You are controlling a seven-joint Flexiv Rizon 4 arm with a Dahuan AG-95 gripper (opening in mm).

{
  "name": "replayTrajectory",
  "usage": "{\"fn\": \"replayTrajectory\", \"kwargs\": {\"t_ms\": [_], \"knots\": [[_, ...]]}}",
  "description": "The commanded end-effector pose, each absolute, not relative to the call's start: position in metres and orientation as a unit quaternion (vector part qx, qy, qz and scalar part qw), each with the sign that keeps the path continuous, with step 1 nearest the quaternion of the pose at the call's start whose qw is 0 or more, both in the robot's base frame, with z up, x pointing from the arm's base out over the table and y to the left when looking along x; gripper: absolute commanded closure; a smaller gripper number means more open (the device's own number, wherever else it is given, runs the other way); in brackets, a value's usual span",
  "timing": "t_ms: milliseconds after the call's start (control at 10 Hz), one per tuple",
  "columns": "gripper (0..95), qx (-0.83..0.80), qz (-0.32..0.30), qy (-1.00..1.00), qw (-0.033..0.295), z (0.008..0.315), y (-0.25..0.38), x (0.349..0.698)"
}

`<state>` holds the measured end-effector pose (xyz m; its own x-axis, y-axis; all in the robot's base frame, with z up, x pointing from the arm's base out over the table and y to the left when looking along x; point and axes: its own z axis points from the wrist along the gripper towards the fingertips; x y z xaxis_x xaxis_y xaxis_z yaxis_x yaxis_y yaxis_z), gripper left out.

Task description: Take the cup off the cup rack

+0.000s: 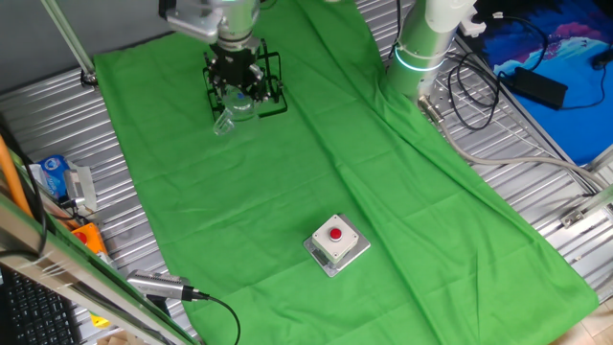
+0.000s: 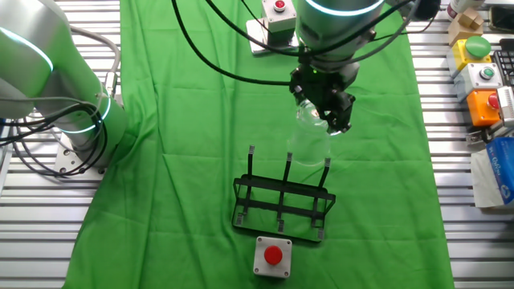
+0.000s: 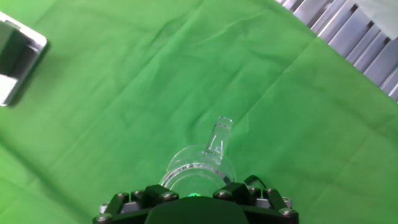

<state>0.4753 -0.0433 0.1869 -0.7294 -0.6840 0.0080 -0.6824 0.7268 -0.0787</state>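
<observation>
Holding one cup [image 2: 309, 136] above one rack [image 2: 283, 205].

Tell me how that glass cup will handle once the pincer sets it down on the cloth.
The cup looks like clear, smooth glass: probably stiff, slippery and breakable if dropped. Its side handle should stop much rolling. The green cloth is wrinkled, so it might tip.
</observation>
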Motion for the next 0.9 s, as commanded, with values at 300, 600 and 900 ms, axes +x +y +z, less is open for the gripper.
{"fn": "replayTrajectory", "kwargs": {"t_ms": [300, 600, 900], "knots": [[95.0, -0.393, -0.045, 0.919, 0.003, 0.1875, -0.0438, 0.4736], [95.0, -0.403, -0.053, 0.913, -0.016, 0.1881, -0.0483, 0.473], [95.0, -0.465, -0.077, 0.878, -0.079, 0.1881, -0.0483, 0.473]]}}
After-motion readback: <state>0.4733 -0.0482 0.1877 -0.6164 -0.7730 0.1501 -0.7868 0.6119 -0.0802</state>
